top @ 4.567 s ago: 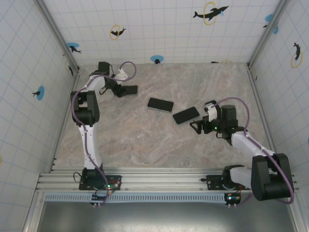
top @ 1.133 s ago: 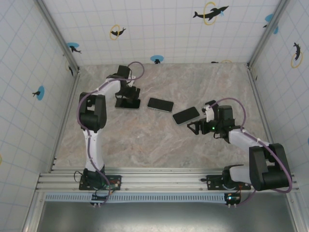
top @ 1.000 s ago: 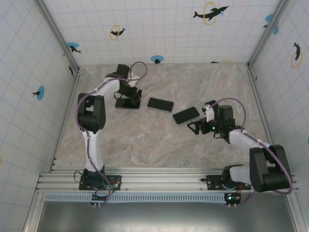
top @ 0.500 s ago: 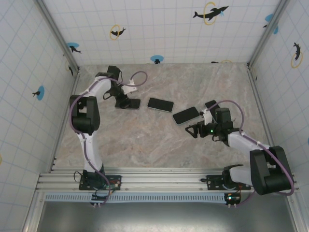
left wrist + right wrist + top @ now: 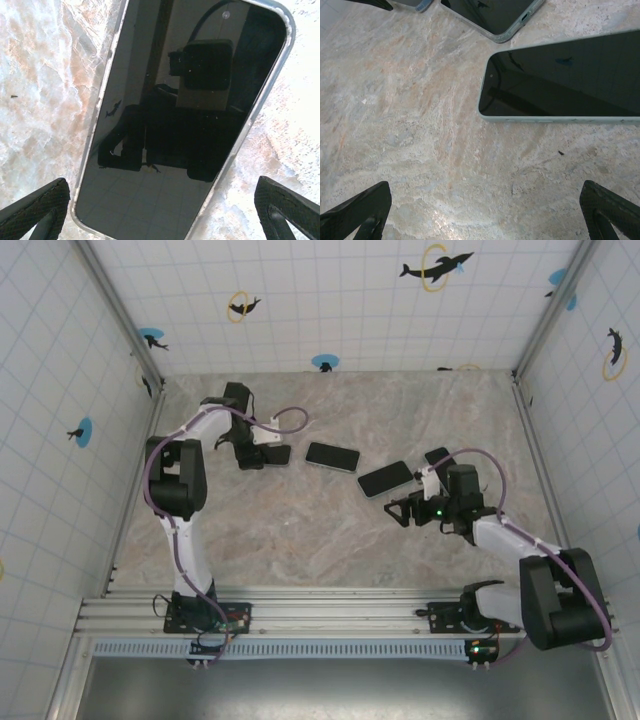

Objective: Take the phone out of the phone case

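Looking down past the left gripper (image 5: pixel 160 212), we find its two fingertips (image 5: pixel 40 207) spread wide, one at each lower corner of the wrist view and both cut off by the frame. Between them lies the left phone (image 5: pixel 185 115), glass up. Its near end runs out of view below the fingers and its far left corner is clipped at the top. Neither fingertip touches it, and nothing is gripped. A pale translucent rim runs round the glass; we cannot settle whether that is a case or the phone's own frame. The glass mirrors the camera, which masks any screen detail. Seen from overhead, the gripper body hides part of this phone.

The right gripper (image 5: pixel 482 210) is likewise spread wide and empty, over bare marbled table (image 5: pixel 420 125). Just ahead and to its right lies the right phone (image 5: pixel 565 80), pale-edged, its far end cut off. Further ahead, the middle phone (image 5: pixel 490 12) sits in a clear case (image 5: pixel 518 22) with a port cutout, and we see its near part alone. In the overhead view another phone sits just beside the right wrist, partly hidden.
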